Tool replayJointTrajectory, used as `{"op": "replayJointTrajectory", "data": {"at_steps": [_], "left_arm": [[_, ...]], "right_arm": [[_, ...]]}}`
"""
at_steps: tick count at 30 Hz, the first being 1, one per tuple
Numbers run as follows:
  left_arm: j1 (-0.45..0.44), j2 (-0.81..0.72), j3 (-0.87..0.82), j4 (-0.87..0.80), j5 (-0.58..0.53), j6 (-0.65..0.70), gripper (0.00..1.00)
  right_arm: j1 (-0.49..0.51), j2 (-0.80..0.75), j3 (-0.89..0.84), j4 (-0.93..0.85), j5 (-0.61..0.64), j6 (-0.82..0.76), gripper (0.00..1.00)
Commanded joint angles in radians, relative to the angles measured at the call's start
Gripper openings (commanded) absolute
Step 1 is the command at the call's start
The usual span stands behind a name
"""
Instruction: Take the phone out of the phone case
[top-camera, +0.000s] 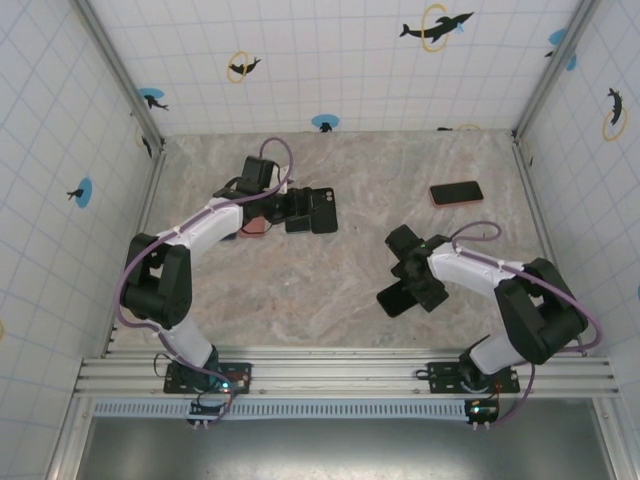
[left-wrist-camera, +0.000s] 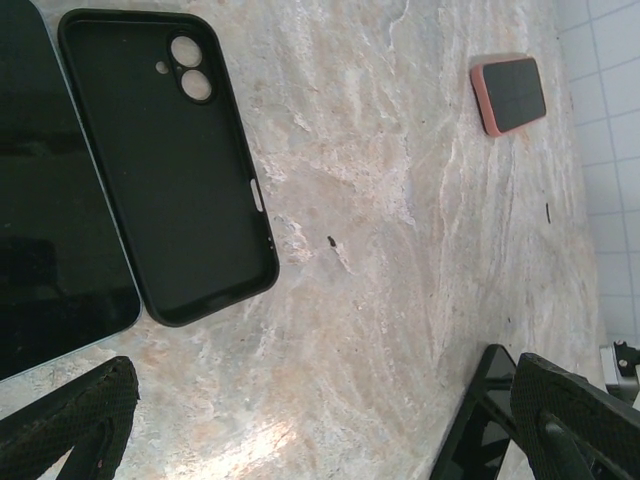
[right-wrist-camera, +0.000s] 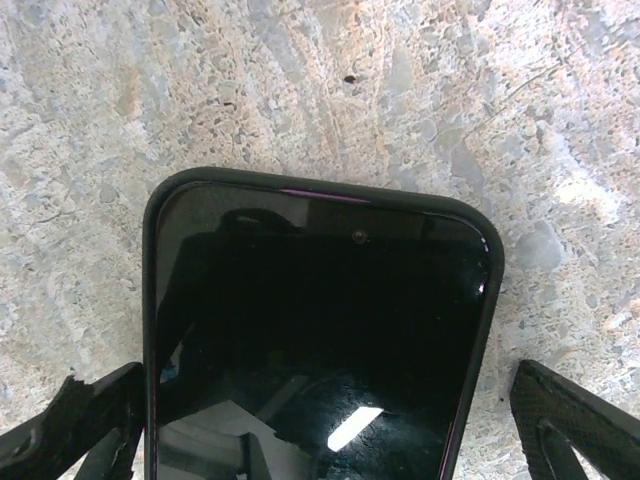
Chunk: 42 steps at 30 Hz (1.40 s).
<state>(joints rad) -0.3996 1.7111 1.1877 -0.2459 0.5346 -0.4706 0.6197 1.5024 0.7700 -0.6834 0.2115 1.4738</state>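
The black glossy-screened phone (right-wrist-camera: 320, 330), wrapped in its dark matte case (right-wrist-camera: 250, 178), lies flat and screen-up on the marbled stone-look tabletop (top-camera: 320, 290) in front of the right arm, so phone and case are not yet parted. The right gripper (right-wrist-camera: 327, 385) hangs directly over it with its jaws spread apart, one textured finger outside each long edge (one looks nearly against the case rim, the other stands clear). That straddle reads as lining up to pinch the sides and steady the case before the phone is pried loose. Nothing is clamped. Further out, toward the back left of the table, the left gripper (left-wrist-camera: 322, 365) is likewise spread wide and holds nothing. It is poised near an empty black case with a camera cut-out (left-wrist-camera: 170, 160), which lies open side up just beside a bare dark-screened phone (left-wrist-camera: 50, 220). Well apart, near the back right, rests a salmon-pink cased phone (left-wrist-camera: 510, 93).
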Motion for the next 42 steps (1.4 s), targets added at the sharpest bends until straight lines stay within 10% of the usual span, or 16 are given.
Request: {"op": "replayJointTrajectory", "data": {"at_steps": [1, 23, 42], "left_arm": [[-0.005, 0.001, 0.01, -0.038, -0.023, 0.016, 0.98], [-0.006, 0.018, -0.005, -0.054, -0.027, -0.008, 0.98], [-0.007, 0.03, 0.014, -0.001, -0.006, -0.066, 0.98]], "right_arm": [[0.004, 0.038, 0.036, -0.029, -0.017, -0.005, 0.94], [0.041, 0.046, 0.015, -0.079, -0.11, 0.013, 0.91], [0.003, 0.017, 0.0, 0.025, -0.111, -0.103, 0.53]]}}
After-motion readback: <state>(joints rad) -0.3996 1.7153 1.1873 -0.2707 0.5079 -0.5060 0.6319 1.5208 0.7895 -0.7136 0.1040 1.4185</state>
